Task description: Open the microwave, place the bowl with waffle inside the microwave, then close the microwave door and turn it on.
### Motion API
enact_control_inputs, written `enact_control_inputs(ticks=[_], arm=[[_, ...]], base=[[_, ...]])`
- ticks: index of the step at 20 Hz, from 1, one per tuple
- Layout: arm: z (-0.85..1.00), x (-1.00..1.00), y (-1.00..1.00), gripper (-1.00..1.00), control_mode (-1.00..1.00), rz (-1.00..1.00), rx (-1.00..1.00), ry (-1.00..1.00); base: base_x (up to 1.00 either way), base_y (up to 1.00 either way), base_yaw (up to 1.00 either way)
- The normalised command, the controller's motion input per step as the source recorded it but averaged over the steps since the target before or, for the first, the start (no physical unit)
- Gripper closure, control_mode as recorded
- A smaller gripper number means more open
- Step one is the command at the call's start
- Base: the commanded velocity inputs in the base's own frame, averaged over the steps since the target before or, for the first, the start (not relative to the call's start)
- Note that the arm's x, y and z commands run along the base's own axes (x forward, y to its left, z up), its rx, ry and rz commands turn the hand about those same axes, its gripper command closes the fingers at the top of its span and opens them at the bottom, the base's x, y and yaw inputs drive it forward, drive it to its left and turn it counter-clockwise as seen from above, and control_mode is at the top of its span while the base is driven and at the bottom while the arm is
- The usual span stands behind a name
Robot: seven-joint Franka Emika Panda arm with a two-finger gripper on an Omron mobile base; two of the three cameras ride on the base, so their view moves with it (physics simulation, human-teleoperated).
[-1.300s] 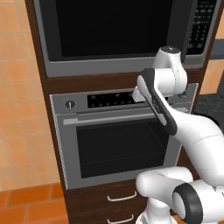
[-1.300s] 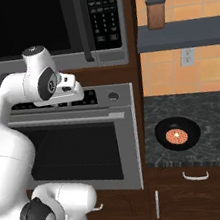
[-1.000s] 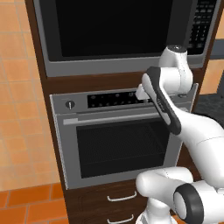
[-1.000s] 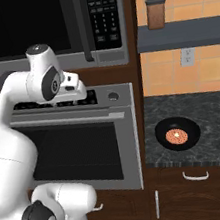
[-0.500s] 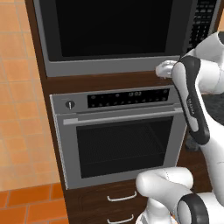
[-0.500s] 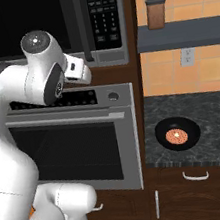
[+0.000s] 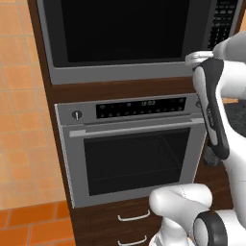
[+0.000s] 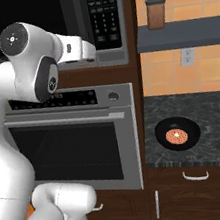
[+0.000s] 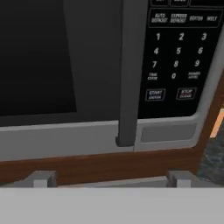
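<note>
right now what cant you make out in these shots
- Silver-framed microwave with dark glass door: top cut off by the edge in both base views; interior hidden behind the dark glass.
- Black keypad strip: labels too small in the right base view; top row cut off in the hand view.
- Glossy black bowl holding the orange-brown waffle: grid too small.

- The microwave (image 7: 129, 72) has a matt silver metal frame.
- The microwave door (image 7: 125, 31) is dark, glossy glass.
- The keypad (image 9: 179, 57) is smooth black with pale printed figures.
- The oven (image 7: 134, 149) looks like brushed silver metal.
- The cabinet (image 9: 100, 164) is dark polished wood.
- The surface (image 8: 219, 114) is speckled dark stone.
- The bowl (image 8: 178, 133) is glossy black.
- The wall tiles (image 7: 19, 96) are smooth orange.
</note>
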Motion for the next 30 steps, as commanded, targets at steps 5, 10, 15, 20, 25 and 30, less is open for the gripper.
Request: enact_control_inputs(ticks=[5,10,15,20,25,30], arm=[[0.22,0.84,-0.35,-1.00,-1.00,0.00,0.03,0.01],[0.00,0.67,-0.42,-1.00,-1.00,0.00,0.07,0.03],[0.00,0.38,0.00,-1.00,-1.00,0.00,0.00,0.00],[0.00,0.44,0.24,-1.00,-1.00,-0.01,0.00,-0.07],[0.00,0.16,0.26,-1.00,-1.00,-0.05,0.00,-0.06],[0.00,0.63,0.01,-1.00,-1.00,0.00,0.00,0.00]], base=[[0.00,0.00,0.00],[0.00,0.00,0.00],[0.00,0.00,0.00],[0.00,0.00,0.00],[0.00,0.00,0.00],[0.00,0.00,0.00]])
